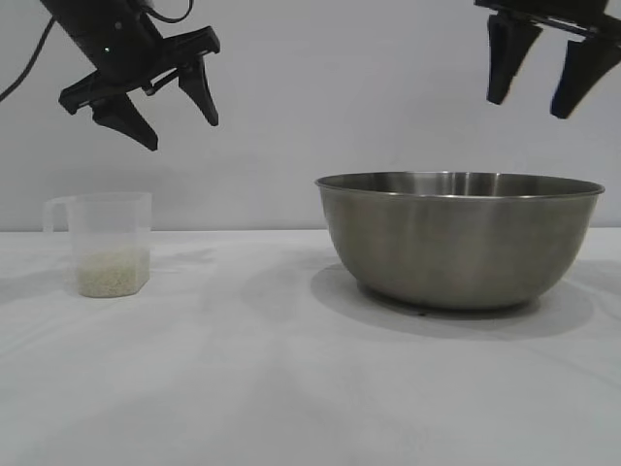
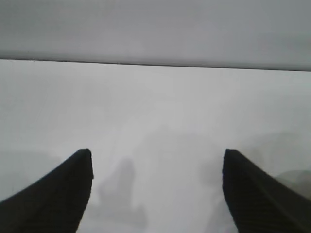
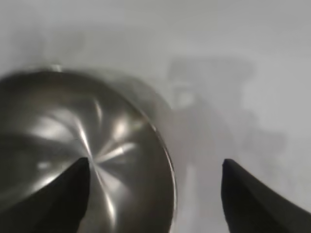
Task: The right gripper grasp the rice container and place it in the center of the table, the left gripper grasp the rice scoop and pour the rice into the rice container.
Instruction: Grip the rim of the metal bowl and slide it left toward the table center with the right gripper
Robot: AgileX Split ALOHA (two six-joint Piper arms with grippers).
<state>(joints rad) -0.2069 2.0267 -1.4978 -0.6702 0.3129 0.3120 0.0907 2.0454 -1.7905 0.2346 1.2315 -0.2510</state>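
Overhead, right tool (image 1: pixel 539 85) (arm cropped) hangs open.

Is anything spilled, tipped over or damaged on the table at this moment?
Nothing stands out. The rice scoop stands upright with the rice inside it, none on the table. The rice container sits level and looks undented. The left hand and right hand hang open above, touching nothing.
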